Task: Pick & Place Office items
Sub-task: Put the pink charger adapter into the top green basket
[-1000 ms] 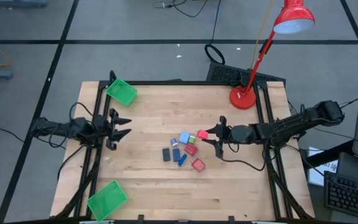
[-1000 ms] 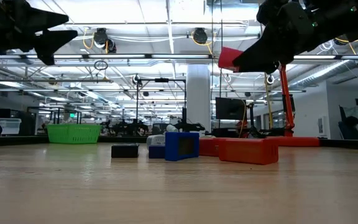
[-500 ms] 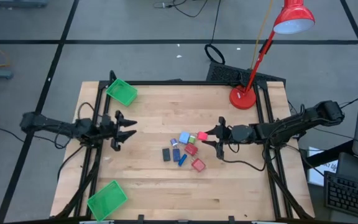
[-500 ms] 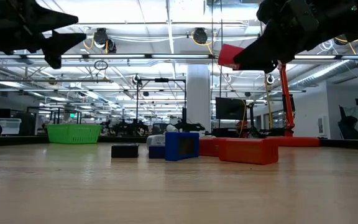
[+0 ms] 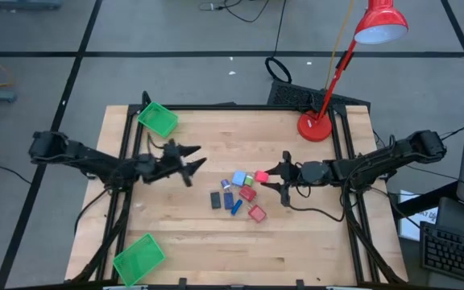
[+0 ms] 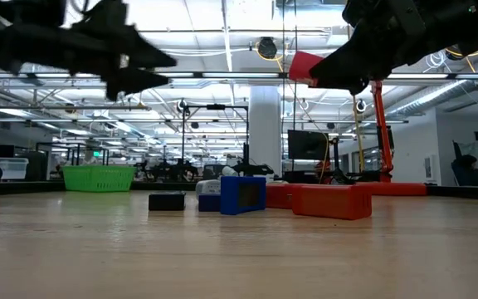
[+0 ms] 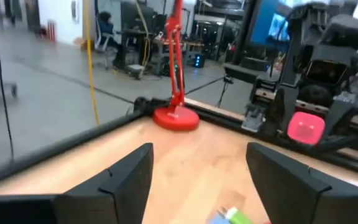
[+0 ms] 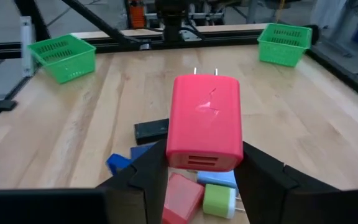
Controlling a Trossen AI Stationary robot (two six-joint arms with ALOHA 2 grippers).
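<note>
One red plug-in charger (image 8: 204,122) sits clamped in your right gripper (image 5: 281,176), lifted clear above the remaining office items (image 5: 237,193) mid-table for carrying off. Your left gripper (image 5: 190,163) hovers beside that pile, fingers spread, empty.

Grey tiled floor (image 5: 176,64) surrounds the table; ceiling strip lights (image 6: 222,17) glow overhead.

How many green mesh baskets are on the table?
2. One green mesh basket sits at the table's far-left corner, the other green mesh basket at the near-left corner. Nothing suggests any hidden ones.
</note>
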